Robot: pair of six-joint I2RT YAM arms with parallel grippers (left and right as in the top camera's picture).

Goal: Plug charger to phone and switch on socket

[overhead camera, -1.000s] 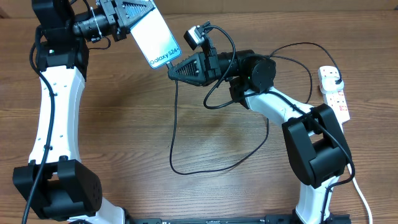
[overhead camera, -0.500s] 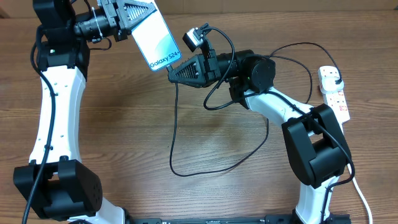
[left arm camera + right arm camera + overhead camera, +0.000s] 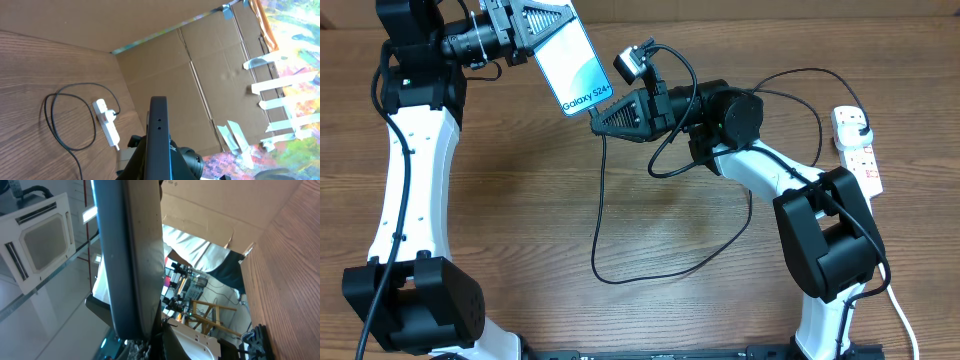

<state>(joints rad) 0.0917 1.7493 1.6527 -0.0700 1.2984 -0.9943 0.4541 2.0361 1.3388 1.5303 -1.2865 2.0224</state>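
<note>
The left gripper [image 3: 542,22] stays clamped on the top end of the phone [image 3: 570,60], which is held off the table with its screen lit. Over the last second the phone's lower edge has tipped slightly closer to the right gripper [image 3: 597,118], whose fingers are pinched shut on the connector end of the charger [image 3: 599,215], with the cable hanging below them. The tip is already plugged into that edge. The socket [image 3: 858,150] lies well behind the right fingers.

Brown wood-grain table [image 3: 520,200], taped cardboard wall [image 3: 165,65] behind, white ceiling air-conditioner cassette [image 3: 40,235] overhead.
</note>
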